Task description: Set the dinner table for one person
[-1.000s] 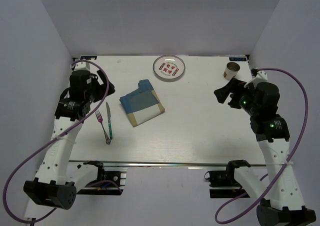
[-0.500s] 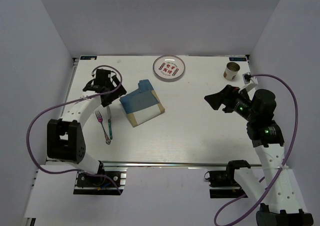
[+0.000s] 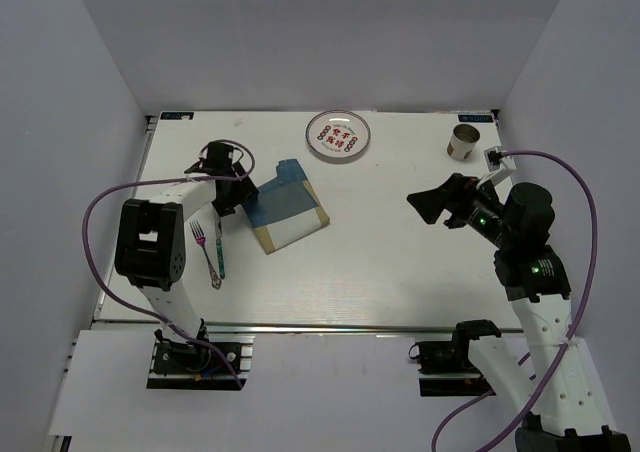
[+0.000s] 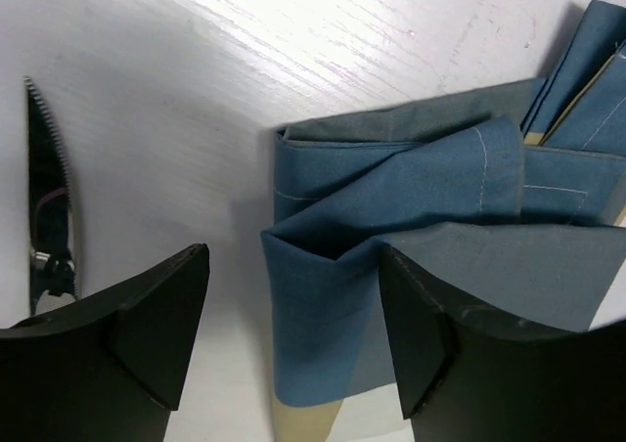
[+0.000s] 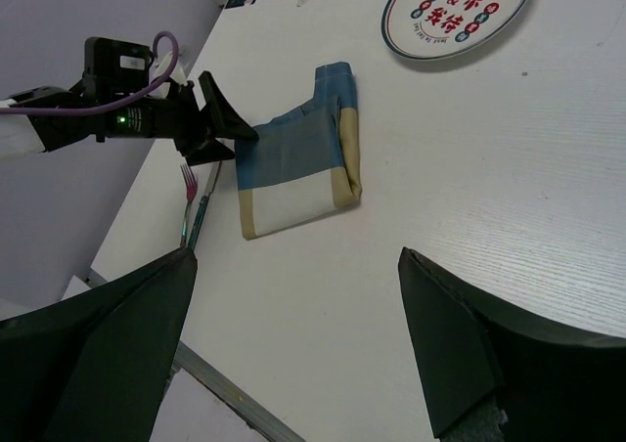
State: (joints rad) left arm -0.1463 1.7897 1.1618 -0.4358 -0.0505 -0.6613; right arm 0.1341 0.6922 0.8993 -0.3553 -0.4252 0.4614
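Note:
The white dinner table (image 3: 400, 262) holds a folded blue-and-tan placemat (image 3: 285, 208), a patterned plate (image 3: 338, 134) at the back, a cup (image 3: 462, 142) at the back right, and a fork (image 3: 204, 250) and knife (image 3: 218, 240) at the left. My left gripper (image 3: 236, 194) is open at the placemat's left corner. In the left wrist view its jaws (image 4: 293, 349) straddle the blue folded corner (image 4: 333, 295) without closing on it. My right gripper (image 3: 430, 204) is open and empty above the table's right half.
The right wrist view shows the placemat (image 5: 293, 168), the plate (image 5: 457, 7), the left gripper (image 5: 217, 121), and the fork (image 5: 186, 180). The knife blade (image 4: 47, 217) lies just left of the left fingers. A metal rail (image 3: 330, 326) runs along the front edge.
My left arm has come down to the placemat's left corner. My right gripper has moved a little to the left and stays open.

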